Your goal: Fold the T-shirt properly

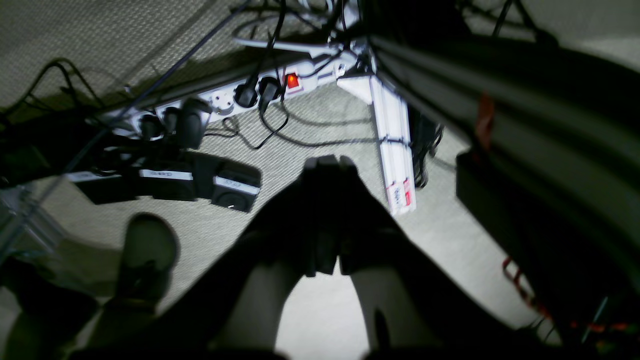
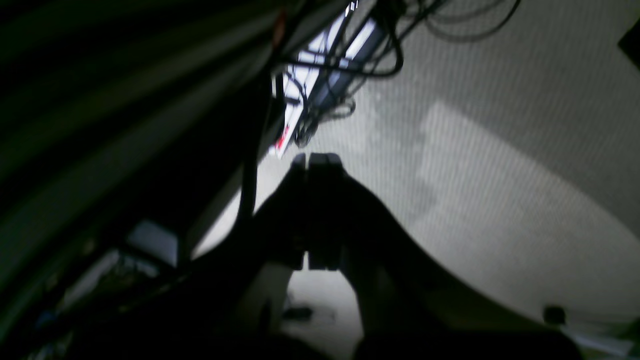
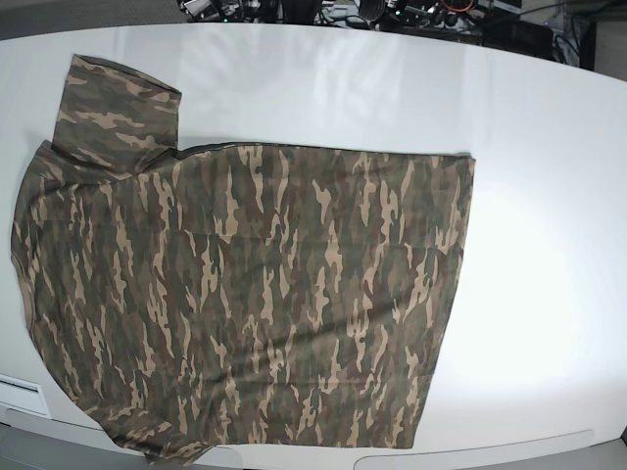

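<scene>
The camouflage T-shirt (image 3: 245,294) lies spread flat on the white table (image 3: 549,196) in the base view, turned sideways, with one short sleeve (image 3: 113,113) at the upper left and the bottom hem at the right. Its collar and label do not show. Neither arm shows in the base view. In the left wrist view my left gripper (image 1: 327,162) is shut and empty, pointing at the carpet floor beside the table. In the right wrist view my right gripper (image 2: 315,160) is likewise shut and empty above the floor.
On the floor lie a white power strip (image 1: 225,97) with a lit red switch, black adapters (image 1: 165,180) and cables. A white table leg (image 1: 395,150) stands near the left gripper. Dark table underside fills the left of the right wrist view. Equipment clutter (image 3: 392,12) sits behind the table.
</scene>
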`<action>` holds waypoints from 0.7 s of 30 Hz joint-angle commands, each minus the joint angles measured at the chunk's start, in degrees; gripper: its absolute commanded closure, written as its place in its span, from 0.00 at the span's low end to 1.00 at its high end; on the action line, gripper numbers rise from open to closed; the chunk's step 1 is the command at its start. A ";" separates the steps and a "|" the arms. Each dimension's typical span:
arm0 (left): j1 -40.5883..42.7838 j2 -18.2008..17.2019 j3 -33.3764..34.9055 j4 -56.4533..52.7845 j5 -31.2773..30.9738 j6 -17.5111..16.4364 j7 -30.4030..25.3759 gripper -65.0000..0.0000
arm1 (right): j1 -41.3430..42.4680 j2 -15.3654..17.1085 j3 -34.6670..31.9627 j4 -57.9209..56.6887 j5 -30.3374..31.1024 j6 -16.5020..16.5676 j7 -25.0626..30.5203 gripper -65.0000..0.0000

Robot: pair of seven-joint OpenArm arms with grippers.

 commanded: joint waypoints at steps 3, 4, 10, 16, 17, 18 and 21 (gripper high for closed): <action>2.80 -0.28 0.00 5.35 1.92 -0.20 5.35 1.00 | -2.21 0.15 0.11 3.61 -0.20 0.83 -4.94 1.00; 3.93 -0.55 0.00 7.45 2.21 -0.20 6.93 1.00 | -3.43 0.28 0.11 5.31 -0.17 0.44 -6.21 1.00; 12.33 -4.15 0.07 20.11 0.55 -0.28 11.98 1.00 | -13.62 1.40 0.11 17.70 -0.20 -1.44 -10.05 1.00; 22.47 -9.99 0.04 33.92 -5.90 -7.50 15.91 1.00 | -26.80 3.89 0.11 34.07 0.02 -1.42 -13.97 1.00; 24.26 -11.06 0.04 36.46 -6.73 -8.68 16.44 1.00 | -29.07 4.39 0.11 37.03 0.00 -1.42 -14.23 1.00; 25.99 -12.20 0.04 39.17 -7.37 -9.62 17.29 1.00 | -31.34 5.01 0.11 39.93 0.00 -1.42 -14.23 1.00; 31.61 -16.02 0.04 48.81 -8.85 -11.52 21.33 1.00 | -38.42 7.19 0.11 49.86 0.00 -1.49 -14.27 1.00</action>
